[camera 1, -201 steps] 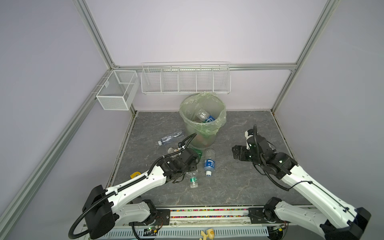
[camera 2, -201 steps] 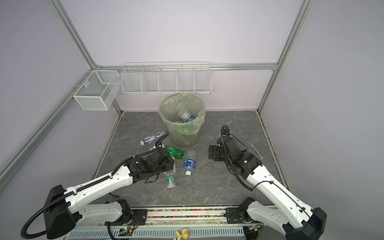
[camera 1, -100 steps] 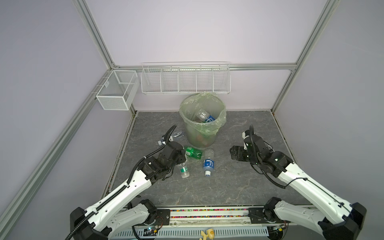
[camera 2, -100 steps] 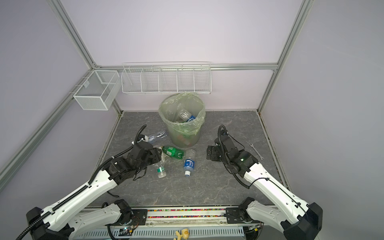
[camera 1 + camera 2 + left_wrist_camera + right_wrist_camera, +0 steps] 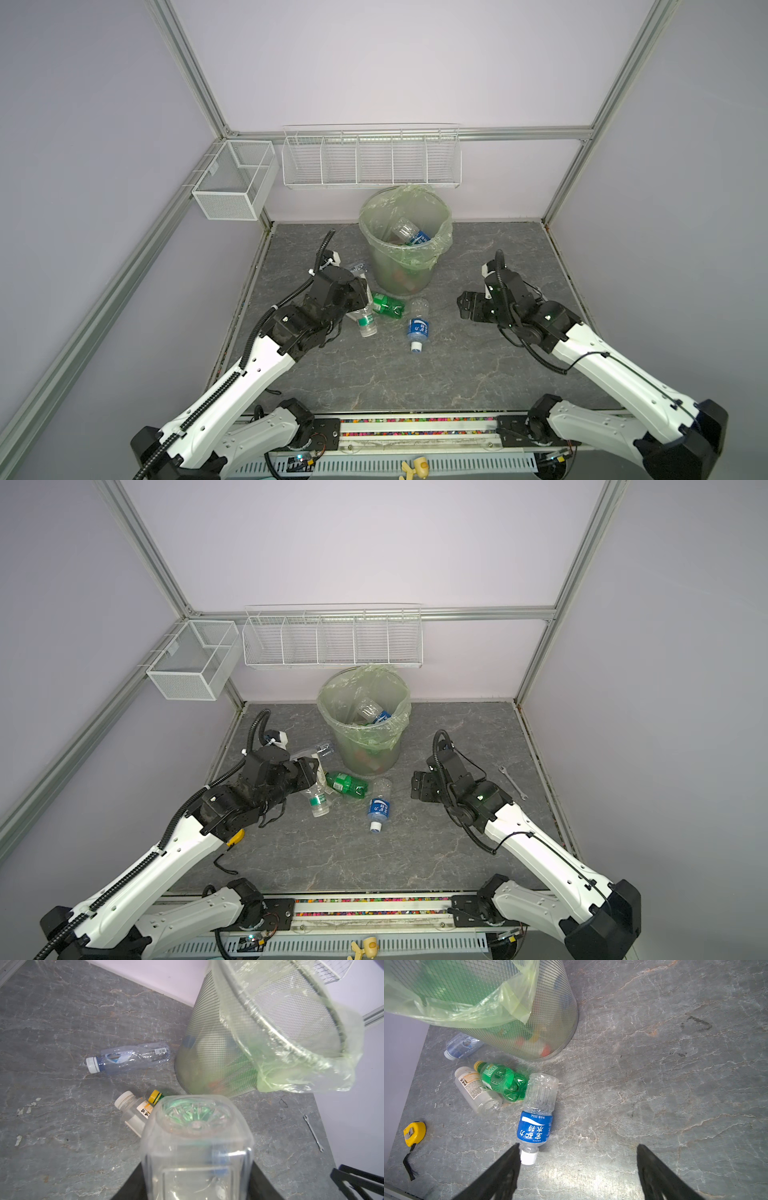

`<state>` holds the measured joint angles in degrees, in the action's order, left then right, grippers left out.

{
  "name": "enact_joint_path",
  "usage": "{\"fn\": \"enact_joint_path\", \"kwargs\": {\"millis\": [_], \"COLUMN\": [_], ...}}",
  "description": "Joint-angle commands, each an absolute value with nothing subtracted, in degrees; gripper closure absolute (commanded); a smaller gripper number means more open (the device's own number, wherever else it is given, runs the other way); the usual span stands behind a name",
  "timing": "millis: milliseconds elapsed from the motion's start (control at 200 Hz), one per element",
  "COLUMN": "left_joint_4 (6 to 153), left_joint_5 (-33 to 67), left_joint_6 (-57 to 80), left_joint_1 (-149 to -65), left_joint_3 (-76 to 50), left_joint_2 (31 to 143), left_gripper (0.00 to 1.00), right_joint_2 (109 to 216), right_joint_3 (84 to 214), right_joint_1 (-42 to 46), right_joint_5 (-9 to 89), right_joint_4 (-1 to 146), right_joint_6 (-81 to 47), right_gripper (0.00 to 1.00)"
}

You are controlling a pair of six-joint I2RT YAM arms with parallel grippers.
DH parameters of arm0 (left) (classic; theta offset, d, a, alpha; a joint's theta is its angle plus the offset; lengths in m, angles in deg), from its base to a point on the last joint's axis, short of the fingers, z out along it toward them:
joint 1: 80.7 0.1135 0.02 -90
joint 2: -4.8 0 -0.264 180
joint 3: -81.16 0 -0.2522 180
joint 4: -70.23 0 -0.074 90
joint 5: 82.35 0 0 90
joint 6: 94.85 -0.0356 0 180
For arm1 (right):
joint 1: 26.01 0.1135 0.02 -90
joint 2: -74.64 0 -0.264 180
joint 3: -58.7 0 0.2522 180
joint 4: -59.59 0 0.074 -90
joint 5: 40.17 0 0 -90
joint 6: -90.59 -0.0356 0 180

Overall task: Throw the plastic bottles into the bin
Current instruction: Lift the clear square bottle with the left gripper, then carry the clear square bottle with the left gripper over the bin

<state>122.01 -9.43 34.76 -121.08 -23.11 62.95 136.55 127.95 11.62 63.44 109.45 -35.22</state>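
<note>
One clear bottle (image 5: 197, 1136) pinched, left gripper (image 5: 197, 1165), near bin (image 5: 415, 270) | right gripper (image 5: 577, 1146) spread over floor (image 5: 654, 1064)

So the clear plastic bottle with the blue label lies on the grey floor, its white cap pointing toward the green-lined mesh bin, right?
Wrong direction: the clear plastic bottle with the blue label lies on the grey floor, its white cap pointing away from the green-lined mesh bin, as the right wrist view shows.
</note>
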Motion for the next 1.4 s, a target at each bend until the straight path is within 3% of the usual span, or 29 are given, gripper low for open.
{"fn": "enact_joint_path", "kwargs": {"millis": [0, 725, 950, 1155, 1324, 1359, 1394], "left_joint_4": [120.73, 114.63, 114.02, 113.54, 116.23, 118.74, 120.99], "left_joint_5": [-9.13, -10.63, -9.54, -7.15, -2.94, -2.3, -1.58], "left_joint_6": [31.58, 26.88, 22.15, 20.19, 23.32, 23.91, 24.31], "left_joint_1": [-120.69, -120.51, -120.43, -119.16, -115.28, -114.57, -114.13], "left_joint_3": [-18.83, -20.87, -7.76, 12.56, 30.71, 35.25, 39.28], "left_joint_2": [63.86, 58.07, 69.29, 88.23, 105.61, 108.7, 110.93], "left_gripper": [0.48, 0.47, 0.47, 0.44, 0.29, 0.03, 0.01], "right_joint_2": [137.35, 140.46, 141.09, 140.23, 138.38, 137.73, 136.97], "right_joint_3": [127.75, 128.89, 128.5, 128.27, 128.18, 127.96, 127.78], "right_joint_1": [11.53, 11.6, 11.52, 11.55, 11.57, 11.59, 11.56], "right_joint_5": [62.76, 62.42, 61.53, 61.35, 61.27, 61.29, 61.32], "right_joint_4": [108.66, 107.66, 106.76, 107.06, 107.99, 108.14, 108.25], "right_joint_6": [-35.71, -34.71, -34.82, -35.11, -35.74, -35.93, -36.05], "right_gripper": [0.12, 0.11, 0.12, 0.12, 0.12, 0.11, 0.12]}}
